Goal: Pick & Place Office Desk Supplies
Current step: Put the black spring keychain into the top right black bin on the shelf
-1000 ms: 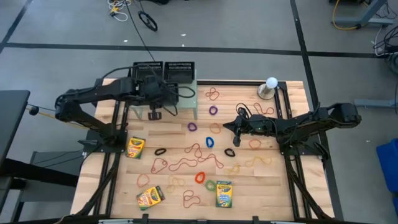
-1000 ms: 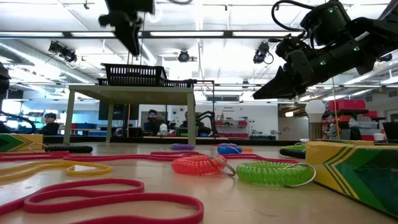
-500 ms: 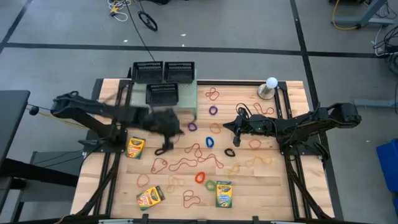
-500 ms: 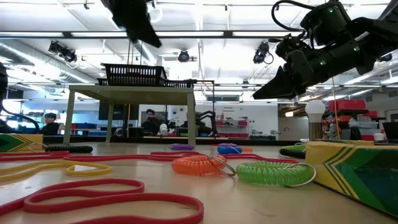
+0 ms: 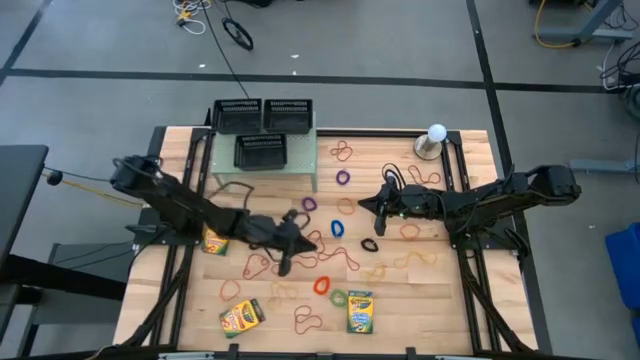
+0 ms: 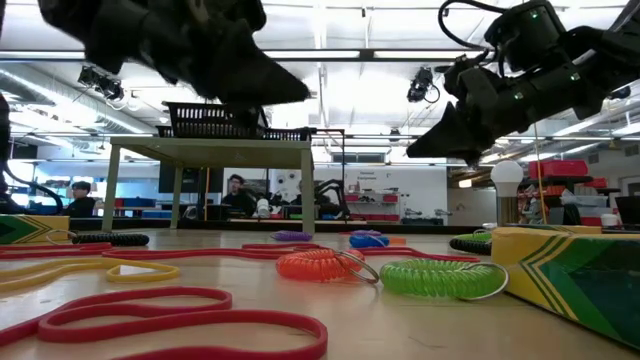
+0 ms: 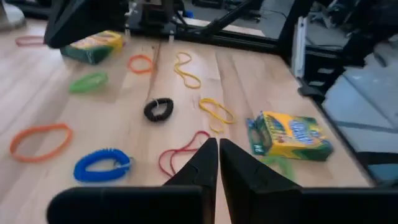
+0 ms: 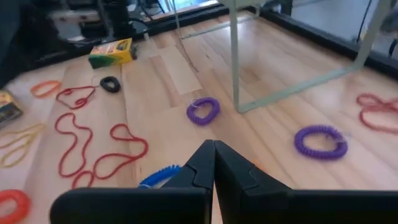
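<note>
- The left gripper (image 5: pixel 287 262) hangs over mid-table, fingers (image 7: pixel 202 163) pressed together, holding nothing; a red rubber-band loop (image 7: pixel 180 152) lies just beyond the tips.
- The right gripper (image 5: pixel 363 203) hovers with fingers closed and empty, near a blue coil (image 8: pixel 160 177).
- Three black mesh trays (image 5: pixel 262 150) sit on the green shelf (image 5: pixel 314 160).

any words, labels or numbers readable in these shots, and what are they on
None can be read.
Crayon boxes: printing shows on the yellow-and-green faces, too small to read from above.
Crayon box in the left wrist view: a blue band of lettering, too blurred to read.
Crayon box in the right wrist view: print too small to read.
</note>
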`<act>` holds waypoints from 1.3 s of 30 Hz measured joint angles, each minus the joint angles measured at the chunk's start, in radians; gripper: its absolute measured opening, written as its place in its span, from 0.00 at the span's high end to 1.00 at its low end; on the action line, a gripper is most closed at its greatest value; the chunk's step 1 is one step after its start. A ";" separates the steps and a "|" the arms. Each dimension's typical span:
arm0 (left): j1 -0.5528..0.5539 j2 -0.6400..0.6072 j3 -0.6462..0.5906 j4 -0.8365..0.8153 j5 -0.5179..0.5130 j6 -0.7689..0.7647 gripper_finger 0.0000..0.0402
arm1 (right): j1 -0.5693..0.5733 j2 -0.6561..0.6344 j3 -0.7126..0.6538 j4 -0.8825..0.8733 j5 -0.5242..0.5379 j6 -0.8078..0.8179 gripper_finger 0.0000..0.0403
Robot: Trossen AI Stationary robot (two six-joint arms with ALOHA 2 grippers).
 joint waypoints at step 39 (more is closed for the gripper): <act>0.007 0.447 0.056 0.403 -0.282 0.099 0.96 | 0.408 0.319 0.320 -0.810 0.188 0.758 0.77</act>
